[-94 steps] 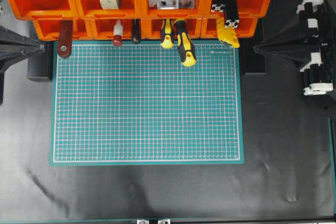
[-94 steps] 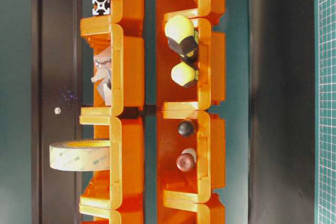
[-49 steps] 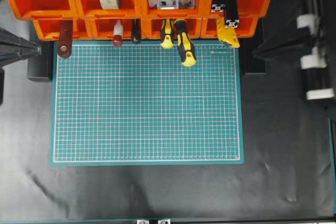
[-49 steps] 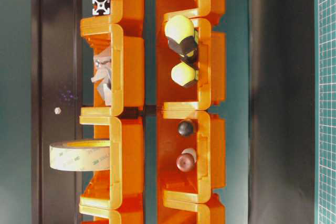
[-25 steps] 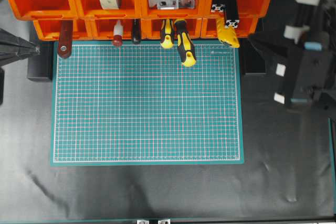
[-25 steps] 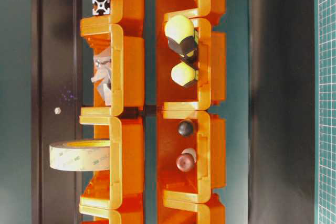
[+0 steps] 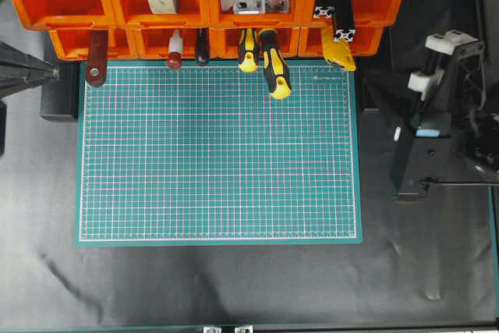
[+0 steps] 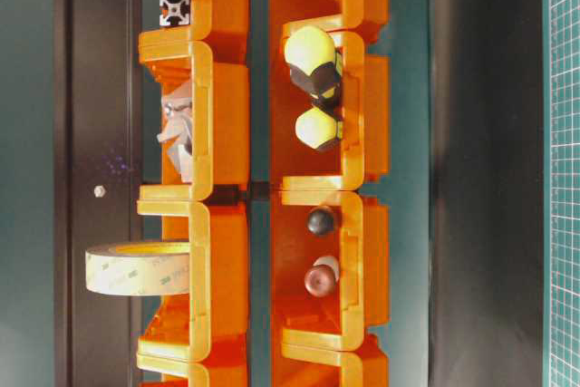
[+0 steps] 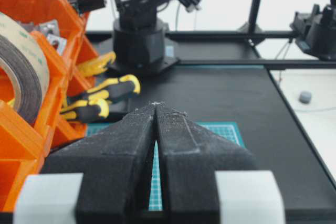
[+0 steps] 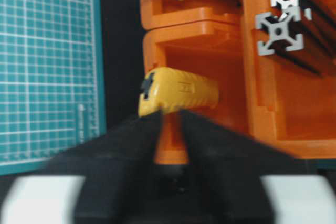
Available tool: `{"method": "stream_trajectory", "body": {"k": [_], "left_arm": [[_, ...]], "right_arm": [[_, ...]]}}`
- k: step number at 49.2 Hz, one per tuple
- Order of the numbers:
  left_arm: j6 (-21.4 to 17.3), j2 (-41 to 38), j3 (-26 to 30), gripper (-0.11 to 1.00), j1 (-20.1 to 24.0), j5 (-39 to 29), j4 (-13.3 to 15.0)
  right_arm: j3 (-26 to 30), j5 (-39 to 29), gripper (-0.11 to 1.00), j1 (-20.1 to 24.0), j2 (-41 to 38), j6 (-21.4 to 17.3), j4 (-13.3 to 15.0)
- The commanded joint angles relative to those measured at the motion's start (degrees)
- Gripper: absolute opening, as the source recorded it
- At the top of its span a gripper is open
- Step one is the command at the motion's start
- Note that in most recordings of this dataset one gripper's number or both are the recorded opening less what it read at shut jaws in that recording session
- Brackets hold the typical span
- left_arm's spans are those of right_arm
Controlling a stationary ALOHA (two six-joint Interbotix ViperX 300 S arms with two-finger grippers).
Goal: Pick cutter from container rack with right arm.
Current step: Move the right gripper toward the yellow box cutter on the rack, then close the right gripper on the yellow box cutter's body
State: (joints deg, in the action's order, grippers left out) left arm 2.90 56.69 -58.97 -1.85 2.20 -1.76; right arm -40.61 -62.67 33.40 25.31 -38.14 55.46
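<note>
Cutter [image 10: 178, 94] untouched in rack [image 10: 273, 77], frame centre; right gripper [image 10: 169, 124] parted slightly, empty, aimed there. Grasp and lift remaining. Left gripper [image 9: 156, 109] clenched.

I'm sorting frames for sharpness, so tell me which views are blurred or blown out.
Right wrist view: soft all over, the right gripper smeared, the cutter still readable. Left wrist view: background pale but clear; the left gripper looks sharp. Overhead view: evenly lit, crisp mat. Table-level view: sharp, the rack shown sideways.
</note>
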Motion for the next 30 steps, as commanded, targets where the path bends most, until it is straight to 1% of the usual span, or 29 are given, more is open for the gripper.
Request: {"method": "stream_trajectory", "body": {"k": [1,8,11,13,19,23,30], "left_arm": [[0.2,-0.2,1.1,0.00,0.2,0.3,-0.2],[0.2,-0.2,1.1,0.00,0.4,0.3,-0.2],[0.2,-0.2,1.1,0.00,0.5,0.3,-0.2],[0.2,-0.3,1.1,0.00,0.5,0.3,-0.2],[0.3,-0.4,1.1,0.00,0.6,0.3,-0.2],[0.3,-0.5,1.1,0.00,0.4,0.3,-0.2],[0.3,-0.5,1.1,0.00,-0.1,0.3,-0.2]], "right_arm": [[-0.2,0.4,0.29,-0.3,-0.4,-0.3,0.9],[-1.0,2.0,0.66,-2.4,-2.1,-1.1,1.4],[-1.4,2.5,0.76,-3.4,-2.9,-1.8,1.7],[-1.8,2.6,0.77,-4.2,-3.4,-2.3,2.3],[-3.3,5.4,0.74,-5.9,-5.2,-4.7,5.3],[-3.9,7.4,0.74,-6.9,-6.3,-6.9,6.8],[-4.5,9.3,0.73,-8.4,-8.3,-10.4,8.3]]}}
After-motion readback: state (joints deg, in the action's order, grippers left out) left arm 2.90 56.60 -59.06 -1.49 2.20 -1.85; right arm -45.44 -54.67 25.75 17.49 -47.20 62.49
